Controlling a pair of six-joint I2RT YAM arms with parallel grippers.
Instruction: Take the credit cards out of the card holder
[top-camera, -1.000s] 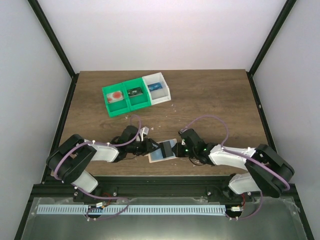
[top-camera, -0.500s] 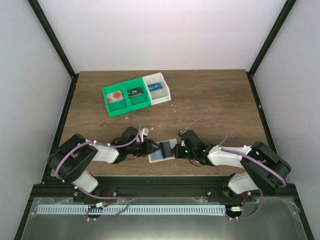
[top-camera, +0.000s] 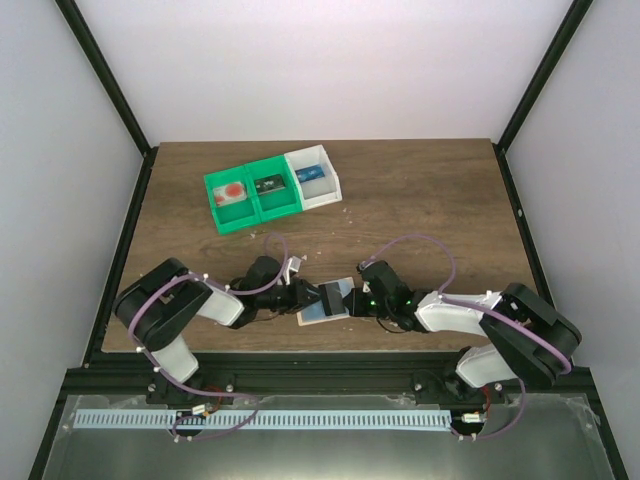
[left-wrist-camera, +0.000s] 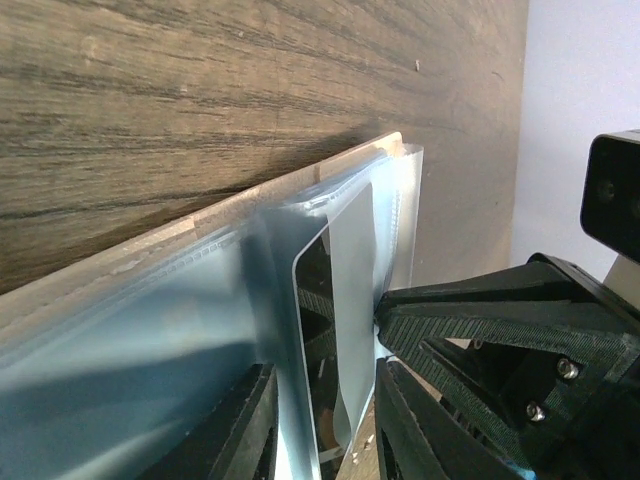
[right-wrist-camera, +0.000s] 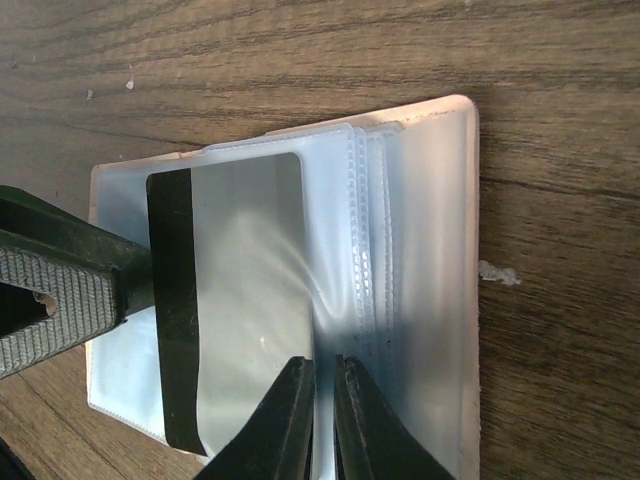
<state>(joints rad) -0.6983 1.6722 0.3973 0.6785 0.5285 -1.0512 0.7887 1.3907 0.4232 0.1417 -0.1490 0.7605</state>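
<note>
The tan card holder (top-camera: 322, 314) lies open near the table's front edge, its clear sleeves fanned up. In the right wrist view its tan cover (right-wrist-camera: 470, 300) lies under the sleeves, and a pale card with a black stripe (right-wrist-camera: 240, 290) sits in one of them. My right gripper (right-wrist-camera: 322, 365) is shut on a clear sleeve just right of the card. My left gripper (left-wrist-camera: 323, 378) has its jaws apart, with the card's edge (left-wrist-camera: 312, 340) and a sleeve flap standing between them. The two grippers meet over the holder, the left (top-camera: 308, 296) and the right (top-camera: 357, 297).
Two joined green bins (top-camera: 212, 200) and a white bin (top-camera: 335, 182) stand at the back left, each holding a small item. A few white crumbs lie on the wood near the holder. The table's front edge is just in front of both grippers.
The left arm's elbow has swung right and inward, and its gripper has edged closer over the holder. The right arm shifted slightly left early on and then held still.
</note>
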